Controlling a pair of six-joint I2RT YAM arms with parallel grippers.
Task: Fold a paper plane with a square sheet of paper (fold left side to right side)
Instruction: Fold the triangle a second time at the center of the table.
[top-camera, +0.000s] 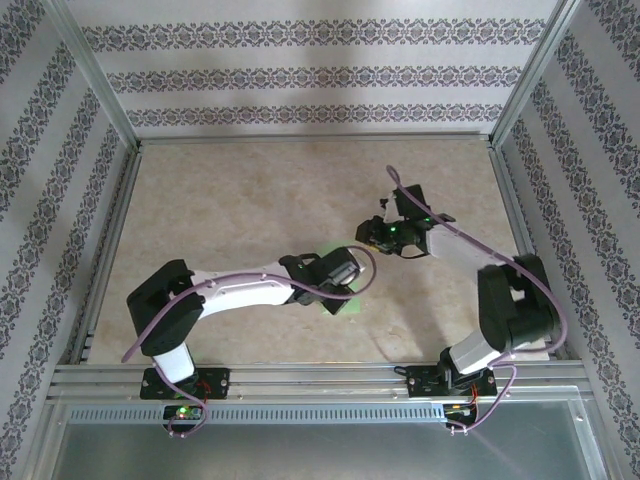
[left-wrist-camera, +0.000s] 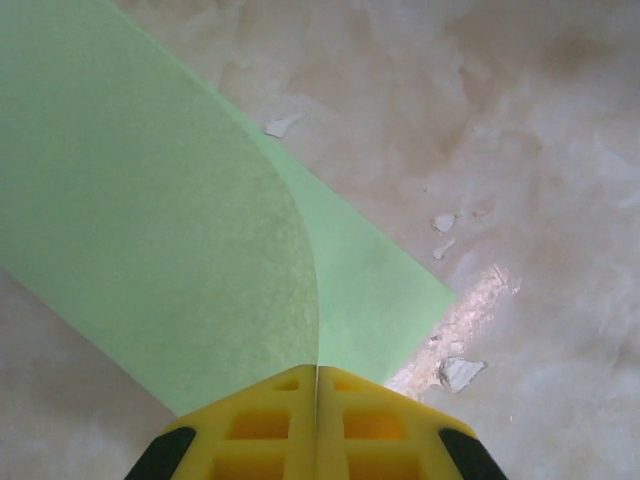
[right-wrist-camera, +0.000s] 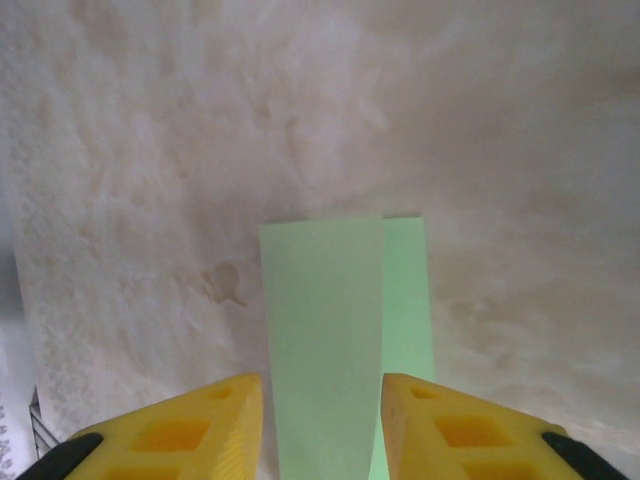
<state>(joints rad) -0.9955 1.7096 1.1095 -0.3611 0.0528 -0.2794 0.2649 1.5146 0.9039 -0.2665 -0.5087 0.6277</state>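
The square sheet of paper (left-wrist-camera: 150, 220) is light green and lies on the beige table, with one side lifted and curling over the flat part (left-wrist-camera: 375, 290). My left gripper (left-wrist-camera: 318, 368) is shut on the edge of that raised side, its yellow fingers pressed together. From above, the left gripper (top-camera: 345, 270) covers most of the sheet (top-camera: 345, 303). My right gripper (right-wrist-camera: 322, 385) stands open, and the sheet (right-wrist-camera: 325, 320) runs between its fingers (right-wrist-camera: 215, 410) without being touched. In the top view the right gripper (top-camera: 366, 235) hangs just beyond the sheet. The paper plane is out of view.
Small white flecks (left-wrist-camera: 458, 372) lie on the table beside the paper. Aluminium rails (top-camera: 300, 380) frame the table, and patterned walls (top-camera: 300, 70) stand behind and at both sides. Bare tabletop (top-camera: 220, 200) stretches to the back left.
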